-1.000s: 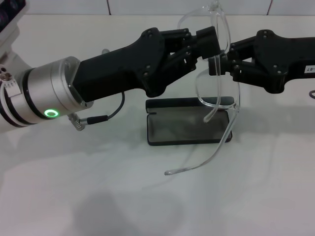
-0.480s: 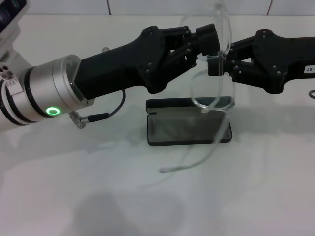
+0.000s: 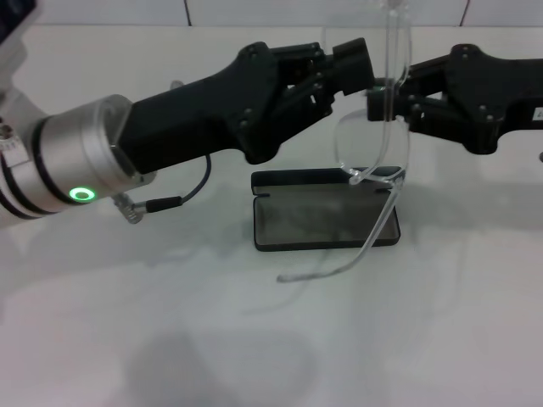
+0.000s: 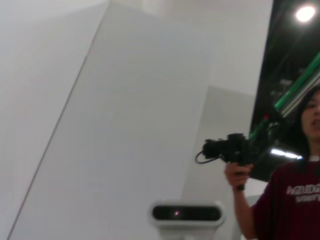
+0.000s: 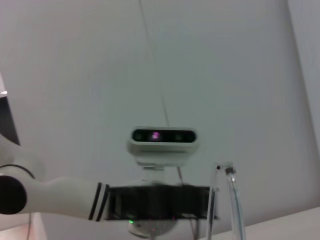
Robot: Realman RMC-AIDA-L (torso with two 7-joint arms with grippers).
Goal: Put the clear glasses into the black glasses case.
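above case (image 3: 327, 222), grippers (image 3: 379, 91) meeting.

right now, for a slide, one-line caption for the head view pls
The right gripper holds the clear glasses above the open black glasses case.

Glasses (image 3: 373, 161) colourless, see-through. Case (image 3: 327, 222) black, grey lining. Bench (image 3: 271, 339) plain white. Both grippers black; left arm's silver cuff (image 3: 81, 161) lit with a green ring.
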